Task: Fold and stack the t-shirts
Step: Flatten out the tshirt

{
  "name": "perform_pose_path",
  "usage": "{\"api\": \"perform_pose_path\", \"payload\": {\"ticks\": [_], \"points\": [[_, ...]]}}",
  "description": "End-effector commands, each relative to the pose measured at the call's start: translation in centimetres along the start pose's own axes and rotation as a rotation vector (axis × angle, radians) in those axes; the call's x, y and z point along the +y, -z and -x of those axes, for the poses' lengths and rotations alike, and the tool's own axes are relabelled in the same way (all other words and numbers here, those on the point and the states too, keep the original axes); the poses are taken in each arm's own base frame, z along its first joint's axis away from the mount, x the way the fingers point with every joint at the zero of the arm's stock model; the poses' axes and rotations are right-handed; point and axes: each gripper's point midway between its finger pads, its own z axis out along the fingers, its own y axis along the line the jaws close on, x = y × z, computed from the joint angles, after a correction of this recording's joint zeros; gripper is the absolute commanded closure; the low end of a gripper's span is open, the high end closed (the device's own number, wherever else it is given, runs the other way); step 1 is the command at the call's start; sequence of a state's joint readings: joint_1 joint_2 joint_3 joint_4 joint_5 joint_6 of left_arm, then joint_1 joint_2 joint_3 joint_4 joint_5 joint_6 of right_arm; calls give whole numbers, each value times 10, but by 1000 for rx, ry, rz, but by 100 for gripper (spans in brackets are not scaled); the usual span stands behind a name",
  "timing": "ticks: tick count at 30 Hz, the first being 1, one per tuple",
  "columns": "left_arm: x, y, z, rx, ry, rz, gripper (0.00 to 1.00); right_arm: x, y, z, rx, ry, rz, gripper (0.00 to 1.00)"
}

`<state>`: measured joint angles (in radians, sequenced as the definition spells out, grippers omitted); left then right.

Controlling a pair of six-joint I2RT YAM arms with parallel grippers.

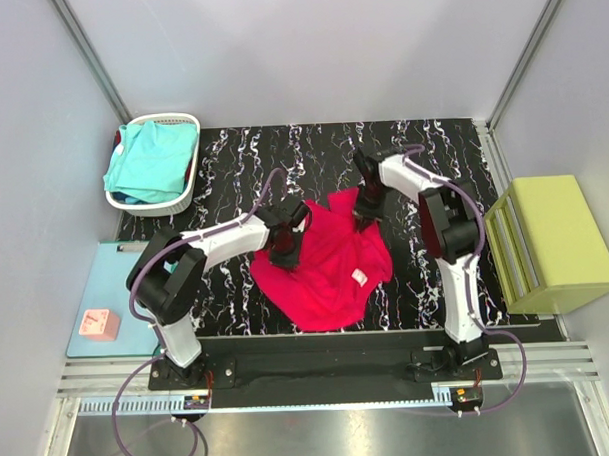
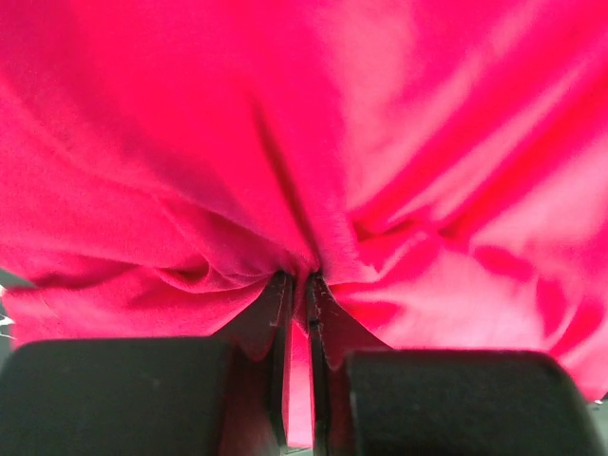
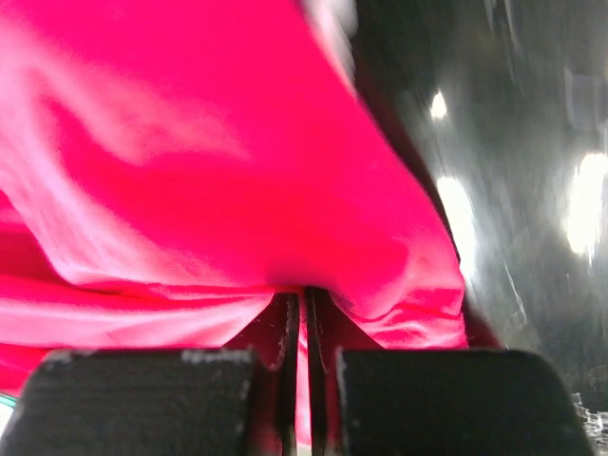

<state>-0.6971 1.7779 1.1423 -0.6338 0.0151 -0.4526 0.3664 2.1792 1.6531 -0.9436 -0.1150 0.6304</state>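
Clenching thin pinches of the crimson t-shirt (image 1: 326, 267) mid-frame, your left fingers (image 2: 283, 313) and right fingers (image 3: 290, 323) could drop it if lifted unevenly.

Overhead view faces down; 2 wrist views, very near, share crimson t-shirt (image 1: 326, 272).

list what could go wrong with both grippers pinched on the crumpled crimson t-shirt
1. The left gripper and right gripper each clamp only a thin bunched fold of the crimson-red cloth t-shirt, so the cloth may slip out on a lift.
2. The shirt lies crumpled on the black marble-patterned table, so pulling from these points could leave it twisted rather than spread flat.
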Motion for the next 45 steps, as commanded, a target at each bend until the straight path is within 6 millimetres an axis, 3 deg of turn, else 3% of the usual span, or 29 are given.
{"api": "perform_pose_path", "payload": {"ticks": [1,2,3,4,5,6,7,8,11,14,15,19,20,21,22,23,24,25,27,28,29,30,31,32,33,36,38,41,45], "points": [[-1,14,-12,23,50,-8,100,18,10,86,-168,2,-8,100],[-1,15,-12,19,53,-12,100,18,-6,93,-146,5,-26,100],[-1,15,-12,18,59,-9,100,22,-5,103,-152,5,-25,100],[-1,15,-12,18,64,-9,100,39,22,124,-211,9,16,100],[-2,15,-12,15,67,-11,100,38,-4,128,-174,14,1,100],[-2,15,-10,10,71,-7,100,42,-3,137,-189,7,11,100],[-1,15,-9,7,71,-1,100,54,23,157,-259,-2,73,100],[-1,12,-7,6,71,3,100,54,6,161,-230,-38,101,100],[-8,8,13,-13,65,4,100,58,6,183,-231,-128,226,100],[-17,-1,28,-10,62,-6,100,60,-8,193,-238,-126,281,89],[-20,-3,30,-6,63,-13,100,64,-6,193,-239,-110,296,76],[-24,11,56,-94,62,-10,81,70,25,191,-312,-7,283,52],[-21,16,59,-121,60,1,72,79,64,190,-400,52,284,46],[-19,22,65,-158,58,9,68,76,60,186,-410,65,265,38],[-21,36,74,-212,57,-3,65,79,75,184,-445,81,274,21],[-21,44,79,-240,54,-2,54,85,112,180,-502,102,313,14],[-19,51,84,-271,57,5,49,84,115,172,-493,110,311,7],[-21,63,90,-305,57,-4,45,86,143,166,-532,127,330,1],[-21,79,97,-350,66,-8,38,89,145,144,-511,155,332,0],[-22,85,99,-367,73,-13,38,94,171,131,-545,183,359,0],[-20,89,101,-382,81,-8,38,92,157,114,-513,205,346,0],[-18,98,102,-406,90,-6,38,103,181,90,-537,250,388,0],[-16,102,102,-418,106,0,38,108,179,73,-529,278,404,2],[-11,106,103,-441,119,24,38,101,155,53,-484,291,386,4],[-6,113,101,-459,131,33,39,110,165,26,-489,329,416,11],[8,126,97,-510,170,75,41,101,129,-31,-416,371,356,40],[14,130,95,-530,187,93,41,87,102,-55,-370,382,299,57],[20,135,89,-548,209,101,41,78,75,-83,-326,405,242,57],[26,136,77,-547,227,104,40,69,53,-99,-303,412,192,55]]}}
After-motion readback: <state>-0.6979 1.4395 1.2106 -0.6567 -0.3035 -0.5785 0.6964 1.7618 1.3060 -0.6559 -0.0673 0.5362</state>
